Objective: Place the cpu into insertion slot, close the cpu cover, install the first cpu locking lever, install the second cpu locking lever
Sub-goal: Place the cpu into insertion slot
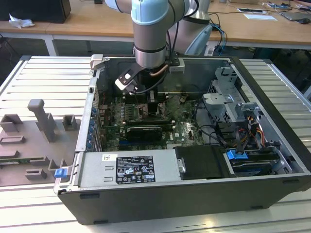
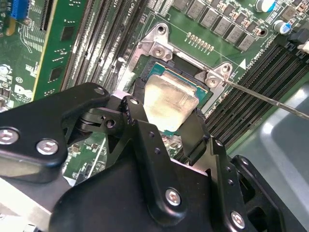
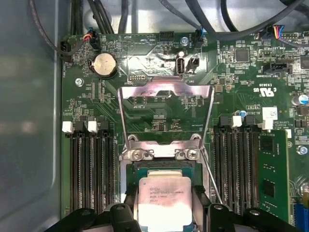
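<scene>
The cpu (image 3: 164, 200), a flat silver square, sits between my black fingers (image 3: 129, 205) directly over the insertion slot (image 3: 161, 166). In the second wrist view the cpu (image 2: 171, 101) is close to the socket's dark frame, and I cannot tell whether it is fully seated. My gripper (image 2: 166, 110) is shut on its two opposite edges. The cpu cover (image 3: 164, 90), a silvery frame with an open window, stands flipped back on its hinge beyond the socket. A thin wire locking lever (image 2: 260, 96) sticks out beside the socket. In the exterior view my gripper (image 1: 150, 104) reaches down into the open computer case.
Black memory slots (image 3: 89, 164) flank the socket, with a green memory module (image 3: 273, 169) on one side. A coin battery (image 3: 105, 64) and cables (image 3: 212, 24) lie beyond the cover. The drive cage (image 1: 228, 102) and power supply (image 1: 131, 167) crowd the case; grey fixtures (image 1: 43, 119) stand at the exterior view's left.
</scene>
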{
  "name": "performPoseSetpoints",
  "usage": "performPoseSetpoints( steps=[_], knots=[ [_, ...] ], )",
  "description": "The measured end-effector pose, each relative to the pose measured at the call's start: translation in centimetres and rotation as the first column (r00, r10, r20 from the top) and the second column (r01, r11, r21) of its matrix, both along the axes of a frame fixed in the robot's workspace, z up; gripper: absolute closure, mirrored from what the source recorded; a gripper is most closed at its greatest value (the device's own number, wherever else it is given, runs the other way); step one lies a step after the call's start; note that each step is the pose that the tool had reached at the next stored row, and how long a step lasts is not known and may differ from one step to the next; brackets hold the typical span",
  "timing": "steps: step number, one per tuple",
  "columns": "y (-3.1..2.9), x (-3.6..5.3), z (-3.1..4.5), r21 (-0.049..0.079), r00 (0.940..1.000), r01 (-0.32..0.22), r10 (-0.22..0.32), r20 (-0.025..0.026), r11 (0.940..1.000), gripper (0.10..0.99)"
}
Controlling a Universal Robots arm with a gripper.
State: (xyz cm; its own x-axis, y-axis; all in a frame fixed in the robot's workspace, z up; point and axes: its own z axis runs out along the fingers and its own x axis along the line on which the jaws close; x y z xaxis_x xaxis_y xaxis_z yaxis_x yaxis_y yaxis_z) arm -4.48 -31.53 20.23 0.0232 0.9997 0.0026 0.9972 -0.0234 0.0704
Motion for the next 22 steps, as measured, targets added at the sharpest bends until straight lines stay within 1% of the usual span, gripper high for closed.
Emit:
performPoseSetpoints(
  steps=[5, 7, 9, 11, 13, 15, 22],
  knots=[
    [0.08, 0.00, -0.36, -0.001, 1.0000, 0.000, 0.000, -0.0004, 1.0000, 0.553],
    [0.09, 0.00, -0.39, 0.000, 1.0000, 0.000, 0.000, -0.0001, 1.0000, 0.553],
    [0.09, 0.01, -0.38, 0.000, 1.0000, 0.000, 0.000, 0.0000, 1.0000, 0.553],
    [0.11, 0.02, -0.14, 0.001, 1.0000, 0.000, 0.000, 0.0007, 1.0000, 0.553],
    [0.09, 0.01, 0.05, -0.002, 1.0000, 0.001, -0.001, 0.0003, 1.0000, 0.553],
    [0.08, 0.02, 0.06, -0.005, 1.0000, 0.000, 0.000, 0.0000, 1.0000, 0.553],
    [0.08, 0.09, -0.13, -0.005, 0.9999, -0.010, 0.010, 0.0001, 0.9999, 0.553]
  ],
)
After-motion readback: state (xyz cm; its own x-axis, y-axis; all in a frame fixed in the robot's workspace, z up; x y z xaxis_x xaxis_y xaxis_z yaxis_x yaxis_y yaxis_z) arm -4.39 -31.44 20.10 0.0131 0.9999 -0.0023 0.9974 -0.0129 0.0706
